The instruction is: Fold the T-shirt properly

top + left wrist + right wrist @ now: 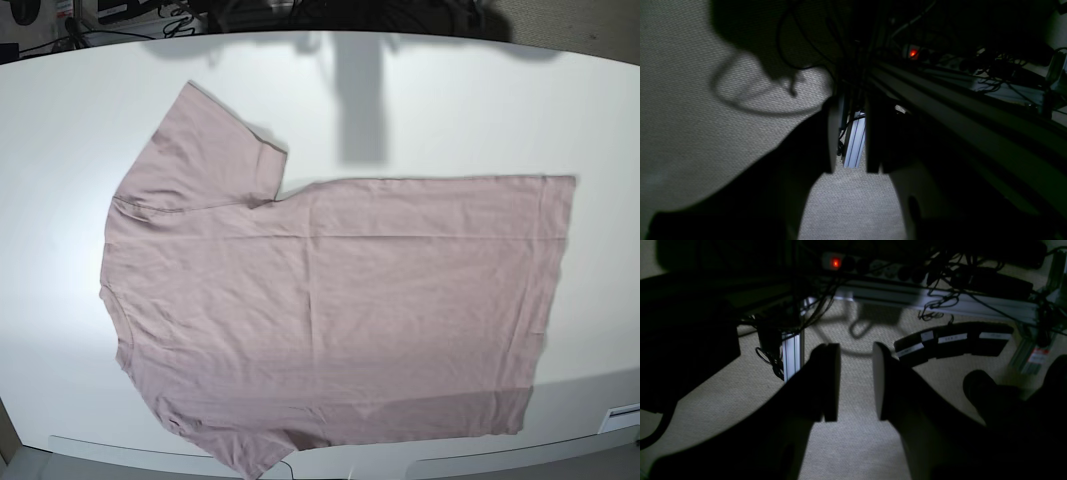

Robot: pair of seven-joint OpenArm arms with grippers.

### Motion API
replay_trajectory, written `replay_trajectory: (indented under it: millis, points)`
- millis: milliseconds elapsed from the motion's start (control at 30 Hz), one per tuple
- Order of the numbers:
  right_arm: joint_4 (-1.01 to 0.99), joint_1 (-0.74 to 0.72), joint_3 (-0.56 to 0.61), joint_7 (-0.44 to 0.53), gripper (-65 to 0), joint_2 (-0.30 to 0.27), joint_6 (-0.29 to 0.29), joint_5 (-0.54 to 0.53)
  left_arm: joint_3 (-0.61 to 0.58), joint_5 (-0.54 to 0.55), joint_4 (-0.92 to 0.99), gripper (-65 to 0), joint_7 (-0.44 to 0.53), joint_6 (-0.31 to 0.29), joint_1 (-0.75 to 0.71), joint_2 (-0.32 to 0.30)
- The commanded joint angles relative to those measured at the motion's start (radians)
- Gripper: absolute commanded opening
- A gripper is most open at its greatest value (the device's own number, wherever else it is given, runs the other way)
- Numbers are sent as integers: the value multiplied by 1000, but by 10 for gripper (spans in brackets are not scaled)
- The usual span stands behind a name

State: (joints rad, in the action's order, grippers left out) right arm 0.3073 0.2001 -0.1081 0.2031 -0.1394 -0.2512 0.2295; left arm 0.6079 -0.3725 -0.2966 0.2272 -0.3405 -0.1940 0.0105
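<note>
The dusty-pink T-shirt [330, 300] lies flat and spread out on the white table [450, 110] in the base view, collar end at the left, hem at the right, one sleeve [205, 150] pointing up-left. It is slightly wrinkled. Neither gripper shows in the base view. The left gripper [849, 168] is open and empty, hanging over carpet beside the table frame. The right gripper [857, 415] is open and empty too, over carpet below the table. The T-shirt is out of view in both wrist views.
Under the table are aluminium frame rails [933, 301], tangled cables [813, 306], a power strip with a red light [835, 262], and black foot pedals [953, 340]. A frame leg [855, 140] stands just beyond the left gripper. Table front edge [330, 472] runs along the bottom.
</note>
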Motion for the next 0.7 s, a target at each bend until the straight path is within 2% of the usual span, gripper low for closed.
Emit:
replay_trajectory:
  millis: [0,667]
  points:
    - [4,5,-2,11,-472,-8,-6,-2,-1,7,-4,-508,14,-7,-8,-6]
    - [4,8,-2,11,-472,-8,-6,-2,-1,6,-4,-508,33,-7,-8,-6]
